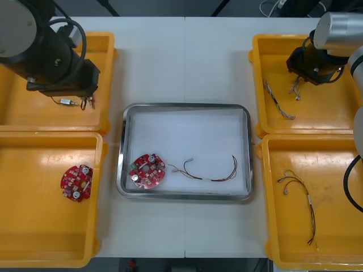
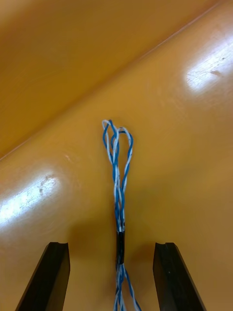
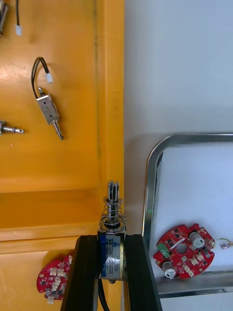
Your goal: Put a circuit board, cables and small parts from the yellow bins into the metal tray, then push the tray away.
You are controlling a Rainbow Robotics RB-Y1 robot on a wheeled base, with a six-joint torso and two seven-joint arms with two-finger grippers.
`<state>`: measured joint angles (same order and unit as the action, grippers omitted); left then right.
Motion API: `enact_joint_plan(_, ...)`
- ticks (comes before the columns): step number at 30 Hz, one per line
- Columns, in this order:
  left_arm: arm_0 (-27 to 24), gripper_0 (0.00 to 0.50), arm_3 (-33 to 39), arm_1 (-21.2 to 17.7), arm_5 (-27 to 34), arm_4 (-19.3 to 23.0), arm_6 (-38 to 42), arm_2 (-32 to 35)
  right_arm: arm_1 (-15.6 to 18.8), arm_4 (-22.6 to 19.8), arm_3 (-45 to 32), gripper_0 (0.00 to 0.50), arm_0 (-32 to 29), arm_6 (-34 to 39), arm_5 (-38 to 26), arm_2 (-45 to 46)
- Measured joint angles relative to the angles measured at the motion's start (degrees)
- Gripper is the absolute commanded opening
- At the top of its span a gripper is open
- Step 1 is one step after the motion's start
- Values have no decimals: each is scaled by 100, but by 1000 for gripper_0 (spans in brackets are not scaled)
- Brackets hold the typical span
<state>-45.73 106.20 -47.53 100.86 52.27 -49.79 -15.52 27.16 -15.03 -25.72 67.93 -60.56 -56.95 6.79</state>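
Observation:
My left gripper [image 3: 112, 274] is shut on a small metal part [image 3: 112, 228] with a spring, held above the right wall of the far left yellow bin [image 1: 105, 68]. In the front view this left gripper [image 1: 88, 97] hangs under the arm at the upper left. My right gripper [image 2: 114, 274] is open, low in the far right bin [image 1: 317, 113], with a twisted blue and white cable [image 2: 118, 189] lying between its fingers. The metal tray [image 1: 184, 107] holds a red circuit board [image 1: 148, 170] and a red and yellow cable [image 1: 210, 173].
Loose small metal parts [image 3: 47, 109] lie in the far left bin. A second circuit board [image 1: 77, 182] sits in the near left bin [image 1: 34, 238]. The near right bin [image 1: 334, 238] holds a red and yellow cable [image 1: 299, 195]. Another blue and white cable [image 1: 277, 99] lies in the far right bin.

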Motion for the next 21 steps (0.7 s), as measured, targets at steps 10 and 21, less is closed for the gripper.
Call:
enact_joint_plan(10,21,0,201,883,208,-1264,169,-373,-37,0,-1,500,-55,-24,5,-57)
enact_joint_plan(21,21,0,114,1620,295,-1875,725,-707,-37,-1,-4,6,-73,-49,45,-296)
